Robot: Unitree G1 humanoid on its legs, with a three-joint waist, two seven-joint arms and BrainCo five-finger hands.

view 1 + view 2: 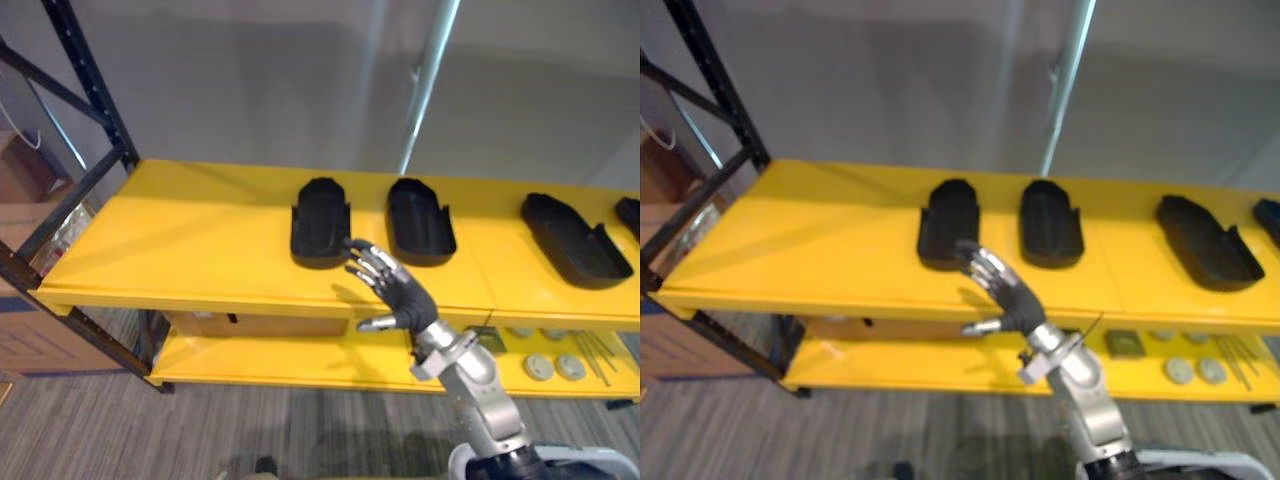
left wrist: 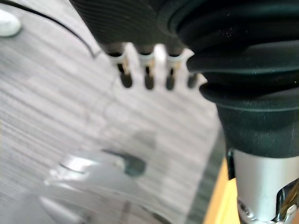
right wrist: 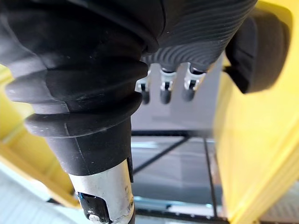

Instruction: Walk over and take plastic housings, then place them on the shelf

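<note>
Several black plastic housings lie on the yellow top shelf (image 1: 200, 240): one left of middle (image 1: 320, 220), one beside it (image 1: 420, 220), one further right (image 1: 575, 240) and a part of another at the right edge (image 1: 630, 215). My right hand (image 1: 395, 290) is raised in front of the shelf's front edge, just below and right of the left housing. Its fingers are spread and straight, holding nothing, and they show past the dark cover in the right wrist view (image 3: 163, 88). My left hand (image 2: 147, 70) hangs over the grey floor, fingers relaxed and empty.
A lower yellow shelf (image 1: 300, 360) carries round discs (image 1: 555, 367) and thin rods (image 1: 595, 355) at the right. A black rack upright (image 1: 95, 80) and cardboard boxes (image 1: 30, 335) stand at the left. A metal pole (image 1: 430, 80) rises behind the shelf.
</note>
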